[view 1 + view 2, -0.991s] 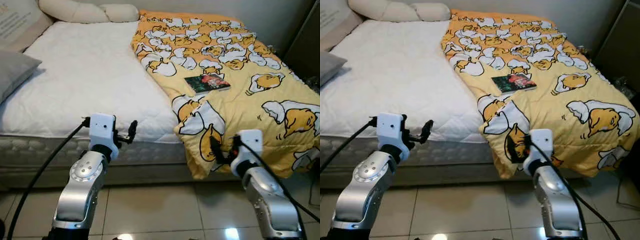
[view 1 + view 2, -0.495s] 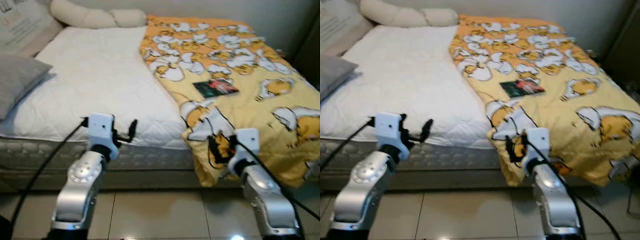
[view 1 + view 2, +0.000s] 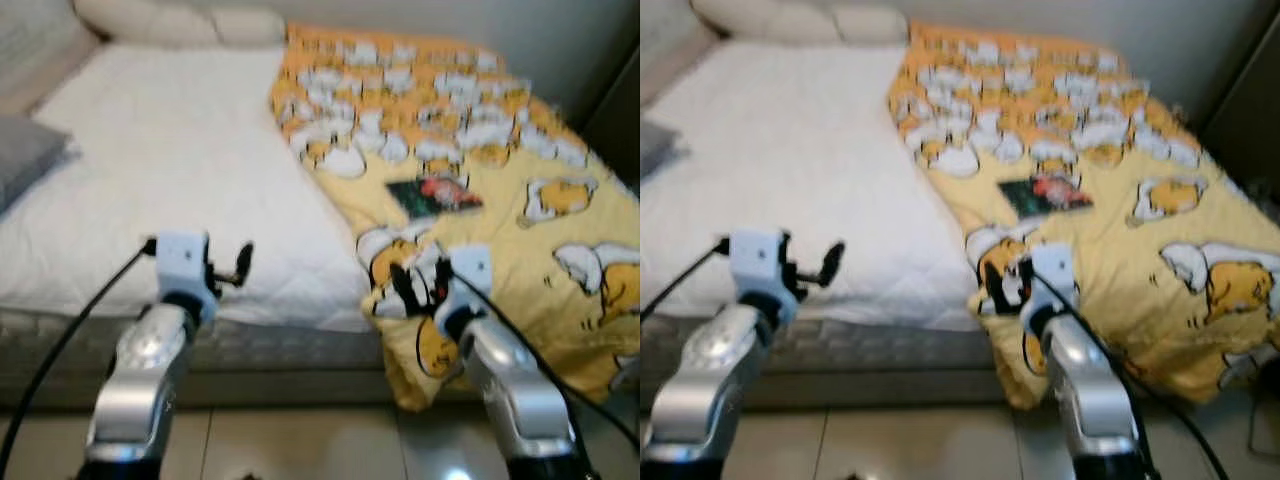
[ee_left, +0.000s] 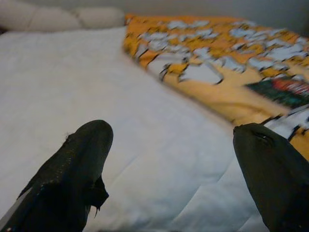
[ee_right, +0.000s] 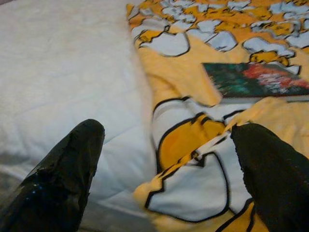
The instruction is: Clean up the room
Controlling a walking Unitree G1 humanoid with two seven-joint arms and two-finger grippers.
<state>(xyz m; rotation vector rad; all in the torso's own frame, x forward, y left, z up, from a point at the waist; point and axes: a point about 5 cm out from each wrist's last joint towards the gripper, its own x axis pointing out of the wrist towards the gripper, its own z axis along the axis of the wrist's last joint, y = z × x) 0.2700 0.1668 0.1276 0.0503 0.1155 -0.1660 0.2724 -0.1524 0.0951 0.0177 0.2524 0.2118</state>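
- White quilted mattress (image 3: 170,170) spreads ahead of both arms, with a yellow cartoon-print blanket (image 3: 500,170) covering its right half and hanging over the near edge toward the tiled floor (image 3: 300,445).
- Left gripper (image 3: 228,270) is raised in front of the mattress's near edge, fingers (image 4: 72,169) spread wide, holding nothing.
- Right gripper (image 3: 418,285) is held just before the blanket's drooping near corner, fingers (image 5: 63,169) also wide apart and empty.
- A book (image 3: 435,194) with a dark green and red cover lies flat on the blanket, beyond the right gripper and slightly to its right.
- Cream pillows (image 3: 170,20) line the far end; a grey cushion (image 3: 25,160) sits far off to the left gripper's left.
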